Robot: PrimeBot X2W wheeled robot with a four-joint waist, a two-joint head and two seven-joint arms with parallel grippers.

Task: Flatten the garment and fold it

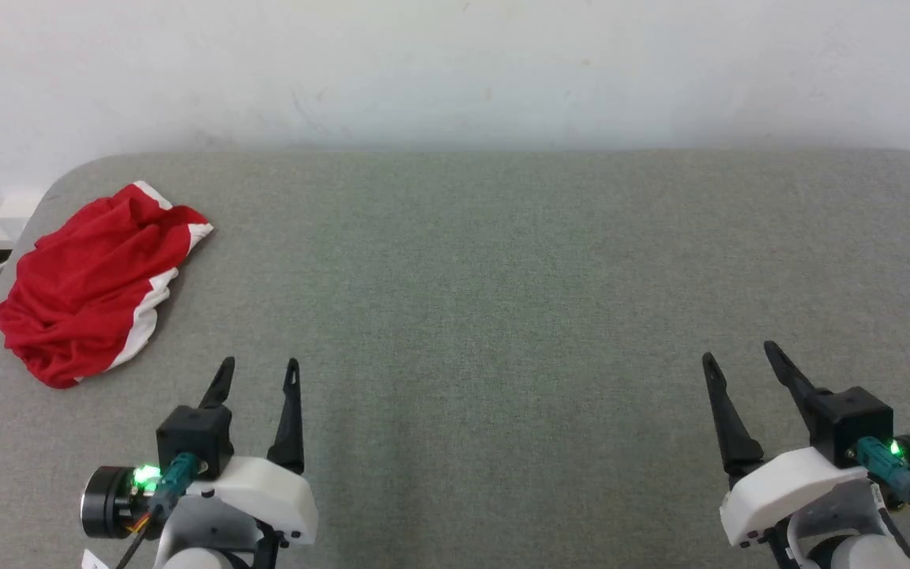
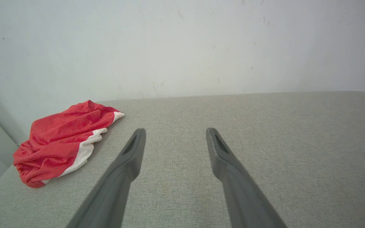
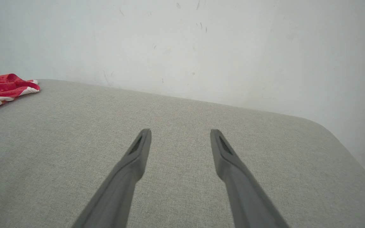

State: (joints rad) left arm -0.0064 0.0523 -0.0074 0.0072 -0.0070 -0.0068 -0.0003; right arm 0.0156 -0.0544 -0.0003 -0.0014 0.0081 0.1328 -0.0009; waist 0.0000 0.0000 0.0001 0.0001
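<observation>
The garment [image 1: 92, 280] is a bright red piece of soft cloth with white trim. It lies crumpled in a loose, unfolded heap on the grey table [image 1: 502, 276]. It sits at the table's far left corner, close to the left edge and just short of the far edge. Its folds bunch and overlap. A white band runs along the side facing the table's centre, and a white-edged corner points toward the far edge.
</observation>
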